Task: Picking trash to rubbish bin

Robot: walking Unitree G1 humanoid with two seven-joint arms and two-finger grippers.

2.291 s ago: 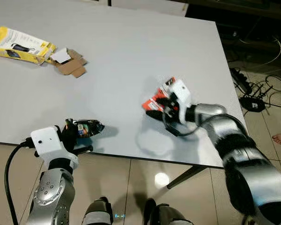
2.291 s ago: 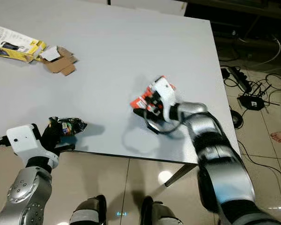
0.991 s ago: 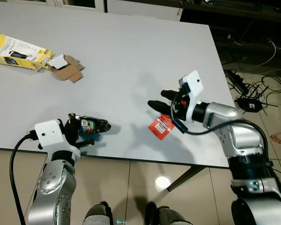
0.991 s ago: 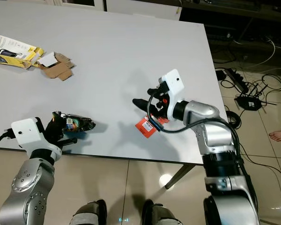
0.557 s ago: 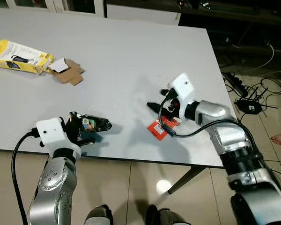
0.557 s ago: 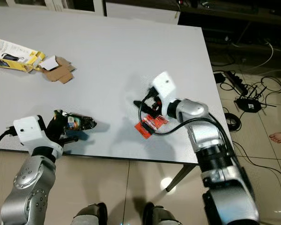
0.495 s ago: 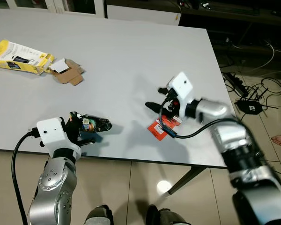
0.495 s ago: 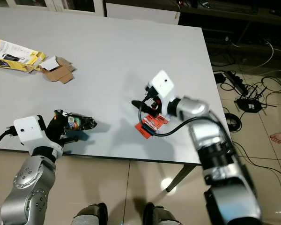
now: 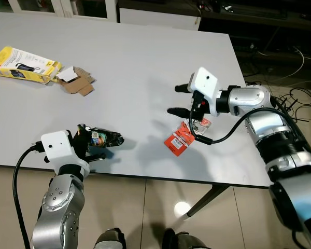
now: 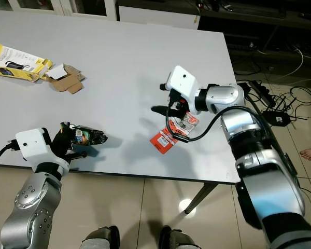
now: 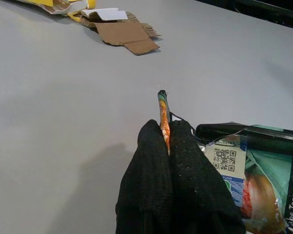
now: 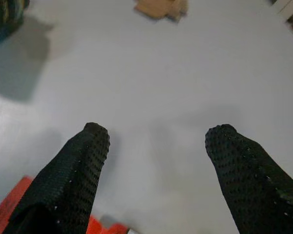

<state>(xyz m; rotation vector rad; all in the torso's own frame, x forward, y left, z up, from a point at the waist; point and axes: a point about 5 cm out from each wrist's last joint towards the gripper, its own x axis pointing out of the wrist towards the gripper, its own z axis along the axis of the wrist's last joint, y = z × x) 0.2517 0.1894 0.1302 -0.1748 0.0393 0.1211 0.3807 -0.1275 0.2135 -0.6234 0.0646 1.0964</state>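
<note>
now the right gripper hangs above the grey table with its two black fingers spread wide and nothing between them, whereas a second ago it was lower and the red wrapper lay on the table at its fingers. that red wrapper lies flat on the table top, just below and beside the gripper, with a small clear-and-red scrap touching its upper corner; the wrist view catches one red corner of it under the near finger. a black cable loops from the white camera block on the right wrist down past the wrapper.

meanwhile the left gripper has not moved: its fingers stay pressed together on the thin edge of a crumpled snack bag, dark and green with a printed code label, held at the near edge of the table. the bag's body juts out to the robot's right of the fingers, casting a shadow on the surface.

farther off, at the far left of the table, a yellow box lies on its side with torn brown cardboard pieces and a white slip just beside its open end, well apart from both grippers. tangled cables and a power strip lie on the tiled floor past the table's right edge.
</note>
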